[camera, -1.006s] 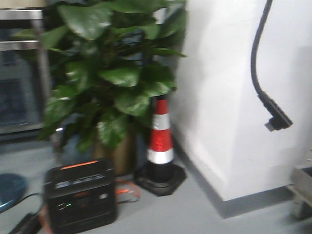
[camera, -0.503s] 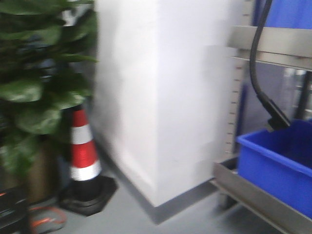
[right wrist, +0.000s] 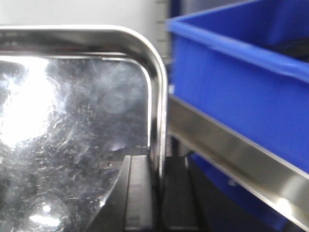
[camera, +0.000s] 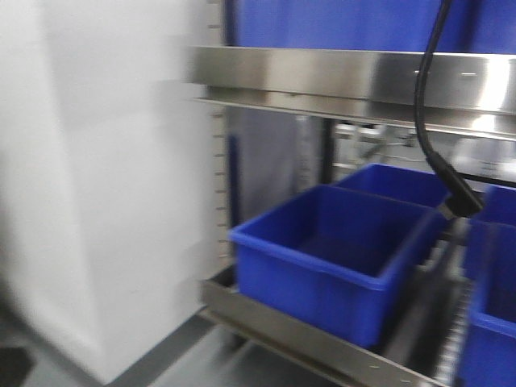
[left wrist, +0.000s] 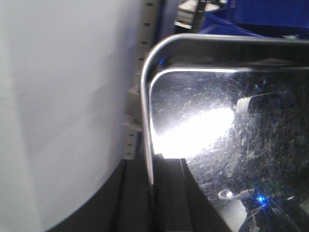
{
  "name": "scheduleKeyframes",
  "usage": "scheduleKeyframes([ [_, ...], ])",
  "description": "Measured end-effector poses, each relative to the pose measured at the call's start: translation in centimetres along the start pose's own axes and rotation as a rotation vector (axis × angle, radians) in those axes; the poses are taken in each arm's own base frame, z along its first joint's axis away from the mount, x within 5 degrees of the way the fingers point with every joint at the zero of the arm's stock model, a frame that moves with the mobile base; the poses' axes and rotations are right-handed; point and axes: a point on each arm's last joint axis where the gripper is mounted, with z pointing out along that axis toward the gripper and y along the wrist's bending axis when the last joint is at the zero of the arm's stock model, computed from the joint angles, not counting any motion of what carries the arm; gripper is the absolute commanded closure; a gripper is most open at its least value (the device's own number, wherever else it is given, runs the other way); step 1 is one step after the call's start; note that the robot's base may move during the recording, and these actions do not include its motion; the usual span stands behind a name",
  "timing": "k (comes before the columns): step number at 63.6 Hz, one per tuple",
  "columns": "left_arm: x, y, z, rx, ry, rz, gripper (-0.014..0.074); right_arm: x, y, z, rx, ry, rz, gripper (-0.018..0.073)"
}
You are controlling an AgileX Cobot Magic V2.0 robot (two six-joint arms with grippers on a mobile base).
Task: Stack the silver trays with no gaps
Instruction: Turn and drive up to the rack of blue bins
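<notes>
Plainly the left gripper (left wrist: 151,169) and right gripper (right wrist: 157,164) clamp opposite rims; the tray (left wrist: 217,125) spans inward between them.

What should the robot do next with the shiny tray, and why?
Probably carry the tray level to wherever another tray waits. The left gripper and right gripper each pinch its rim, and the front view shows blue bins on a shelf but no second tray.
</notes>
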Motion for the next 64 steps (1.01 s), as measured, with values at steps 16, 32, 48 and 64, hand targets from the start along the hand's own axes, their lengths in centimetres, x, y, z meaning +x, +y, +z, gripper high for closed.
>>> scheduleKeyframes([
  [16, 0.0, 0.0, 0.0, 0.0, 0.0, 0.0, 0.0614, 0.0, 0.0, 0.0, 0.0, 0.0, 0.0, 0.0637],
  [32, 0.0, 0.0, 0.0, 0.0, 0.0, 0.0, 0.0614, 0.0, 0.0, 0.0, 0.0, 0.0, 0.0, 0.0637],
  [48, 0.0, 0.0, 0.0, 0.0, 0.0, 0.0, 0.0614, 0.0, 0.0, 0.0, 0.0, 0.0, 0.0, 0.0637],
  [64, 0.0, 0.0, 0.0, 0.0, 0.0, 0.0, 0.0614, 0.0, 0.0, 0.0, 0.0, 0.0, 0.0, 0.0637],
])
